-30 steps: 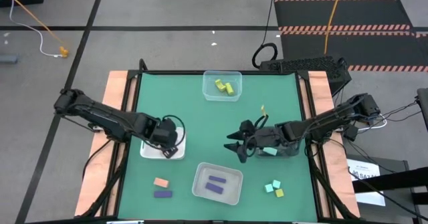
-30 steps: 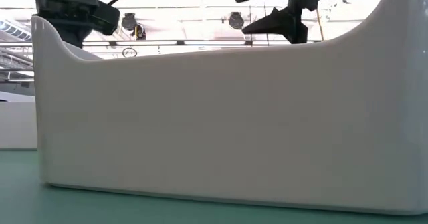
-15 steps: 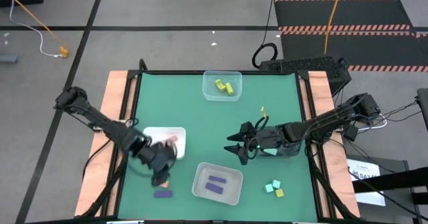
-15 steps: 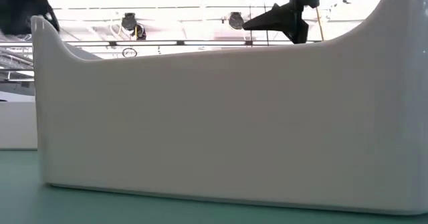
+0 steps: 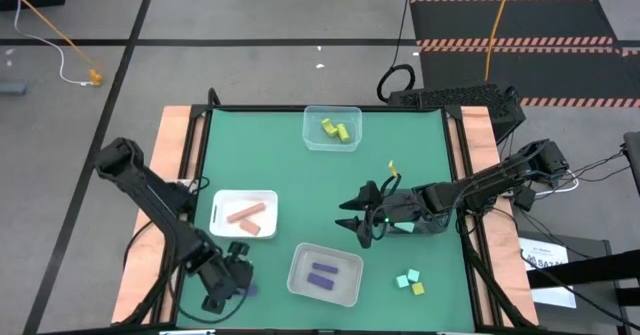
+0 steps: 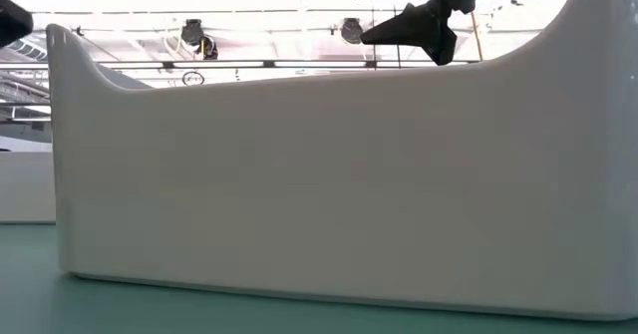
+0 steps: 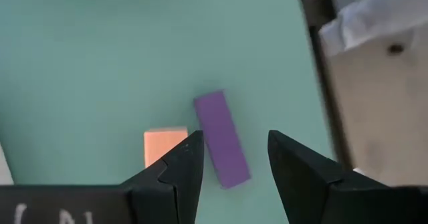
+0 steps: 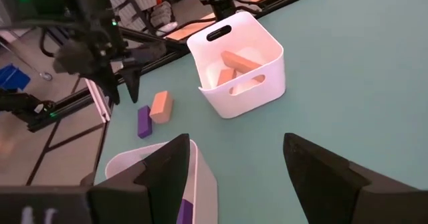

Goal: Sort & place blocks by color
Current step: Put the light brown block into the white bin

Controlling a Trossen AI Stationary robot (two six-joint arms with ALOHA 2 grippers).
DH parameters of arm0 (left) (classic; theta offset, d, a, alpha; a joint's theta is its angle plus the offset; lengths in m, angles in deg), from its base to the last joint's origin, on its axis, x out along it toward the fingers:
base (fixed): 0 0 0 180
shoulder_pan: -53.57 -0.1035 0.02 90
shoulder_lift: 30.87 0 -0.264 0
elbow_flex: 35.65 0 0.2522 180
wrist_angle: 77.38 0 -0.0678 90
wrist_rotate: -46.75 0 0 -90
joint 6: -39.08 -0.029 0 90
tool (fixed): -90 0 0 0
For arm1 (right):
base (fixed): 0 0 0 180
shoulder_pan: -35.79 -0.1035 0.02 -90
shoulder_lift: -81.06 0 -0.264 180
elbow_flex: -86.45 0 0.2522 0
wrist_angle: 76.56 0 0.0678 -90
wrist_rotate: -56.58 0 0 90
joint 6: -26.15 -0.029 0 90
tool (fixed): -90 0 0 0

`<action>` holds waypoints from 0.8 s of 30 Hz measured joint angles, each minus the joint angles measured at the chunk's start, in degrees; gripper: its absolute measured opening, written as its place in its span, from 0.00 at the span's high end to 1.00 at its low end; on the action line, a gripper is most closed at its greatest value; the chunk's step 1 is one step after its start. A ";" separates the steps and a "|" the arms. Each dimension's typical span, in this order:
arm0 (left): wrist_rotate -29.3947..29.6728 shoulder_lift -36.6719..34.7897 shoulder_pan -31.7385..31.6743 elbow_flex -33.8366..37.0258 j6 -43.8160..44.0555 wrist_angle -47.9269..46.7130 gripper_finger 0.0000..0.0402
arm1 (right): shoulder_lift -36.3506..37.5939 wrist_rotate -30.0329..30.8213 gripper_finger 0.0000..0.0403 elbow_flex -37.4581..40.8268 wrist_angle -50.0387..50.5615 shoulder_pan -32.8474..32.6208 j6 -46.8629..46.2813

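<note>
My left gripper (image 5: 232,283) hangs open over the table's near-left corner. In the left wrist view its fingers (image 7: 234,142) stand either side of a loose purple bar (image 7: 223,149) without touching it, and a salmon block (image 7: 164,146) lies flat right beside the bar. My right gripper (image 5: 350,215) hovers open at mid-table. A white tray (image 5: 243,215) holds two salmon blocks. A clear tray (image 5: 332,127) holds yellow blocks, and the near tray (image 5: 325,275) holds purple bars. Two teal cubes (image 5: 407,278) and a yellow cube (image 5: 417,288) lie loose near the right.
The near tray's white wall (image 6: 329,174) fills the low view, with my right gripper (image 6: 419,20) showing above it. The right wrist view shows the white tray (image 8: 237,63) and my left gripper (image 8: 127,70) beyond it. The table's left rail (image 7: 374,83) runs close by the purple bar.
My left arm has swung from above the white tray toward the table's near-left corner and now hangs over the loose purple bar and salmon block. The white tray is uncovered and shows two salmon blocks.
</note>
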 joint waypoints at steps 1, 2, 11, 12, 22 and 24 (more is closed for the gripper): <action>0.00 0.81 0.14 0.00 -0.85 -0.22 0.59 | 0.00 0.01 0.43 0.00 -0.02 0.00 0.38; 0.01 1.61 0.30 0.00 -1.85 -0.29 0.59 | 0.00 0.01 0.43 0.00 -0.02 0.00 0.81; 1.98 6.17 0.25 0.00 -7.94 -0.40 0.59 | 0.00 0.01 0.43 0.00 0.00 0.00 2.77; 2.03 6.16 0.25 0.00 -7.86 -0.36 0.59 | 0.00 0.03 0.43 0.00 0.00 0.03 2.83; 1.60 5.95 -0.04 0.00 0.35 5.47 0.59 | 0.00 0.03 0.43 0.00 0.00 0.15 2.83; 1.49 5.95 -0.31 0.00 0.66 9.27 0.59 | 0.00 0.03 0.43 0.00 -0.05 0.15 2.83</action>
